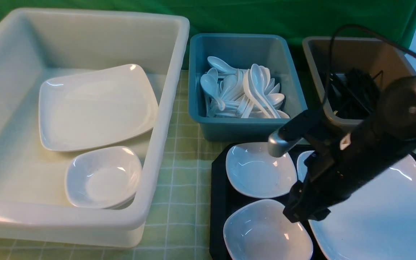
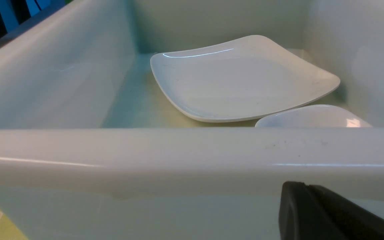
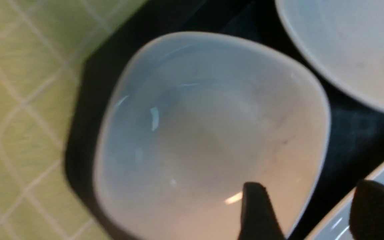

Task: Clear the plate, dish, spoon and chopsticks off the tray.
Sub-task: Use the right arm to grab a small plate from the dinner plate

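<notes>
White tub [image 1: 85, 39], blue tub [image 1: 237, 47], brown tub [image 1: 359, 54] stand on checked cloth [image 1: 182, 187].

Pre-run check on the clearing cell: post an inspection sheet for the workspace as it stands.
Surface: green checked cloth; nothing spilled seen.
Job's things: tray holds the plate, a far dish and a near dish; no spoon or chopsticks seen on it.
Clutter: white tub with a second plate and a third dish; blue tub of spoons; brown tub of black chopsticks.
Grippers: left tool shut, nothing seen in it, outside the white tub's near wall; right tool open over the near dish's rim, holding nothing.
Cables: black cable arcs above the right arm.
Surroundings: green backdrop.
</notes>
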